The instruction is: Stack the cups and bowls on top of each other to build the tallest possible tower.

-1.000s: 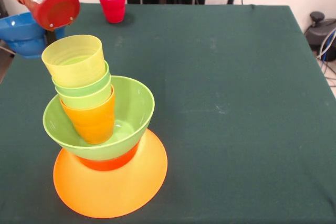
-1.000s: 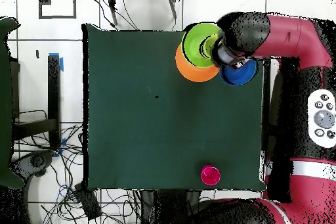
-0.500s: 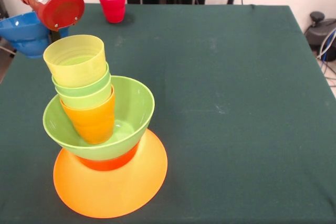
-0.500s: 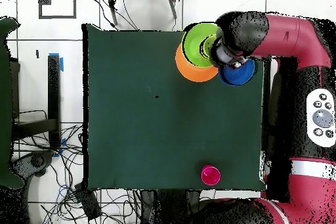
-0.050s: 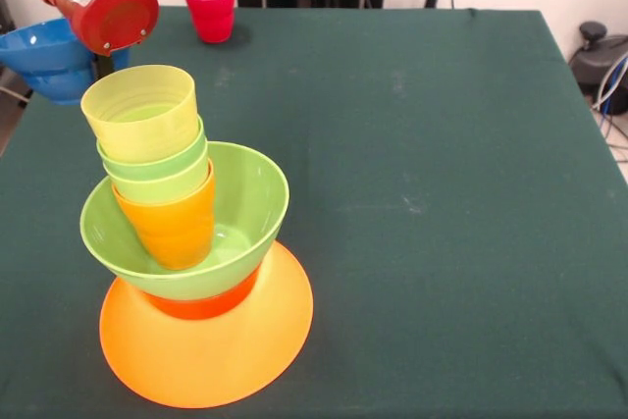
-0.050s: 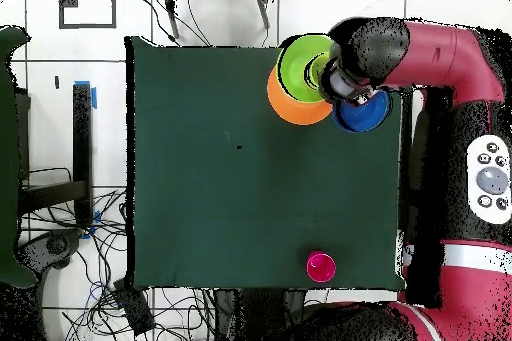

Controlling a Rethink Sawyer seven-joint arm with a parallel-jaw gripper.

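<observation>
The tower stands at the table's near left: a wide orange bowl point(image 5: 206, 355) upside down, a small orange-red bowl point(image 5: 201, 306), a lime green bowl point(image 5: 250, 198), then nested cups, orange point(image 5: 177, 228), two green point(image 5: 162, 172) and yellow point(image 5: 142, 110) on top, leaning left. Behind it, my gripper point(image 5: 98, 67) is shut on the rim of the blue bowl point(image 5: 44, 56), which hangs above the table's left edge. In the overhead view the arm's wrist point(image 6: 365, 52) covers the gripper, with the blue bowl point(image 6: 365, 112) beside the tower point(image 6: 300, 72). A red cup point(image 5: 210, 7) stands alone at the far edge.
The green table point(image 5: 442, 193) stretches to the right of the tower. Overhead, the red cup point(image 6: 320, 266) sits near the table's bottom edge. Cables and a chair lie off the table's left side.
The arm and the blue bowl have shifted a little right in the front view. The tower and the red cup have not moved.
</observation>
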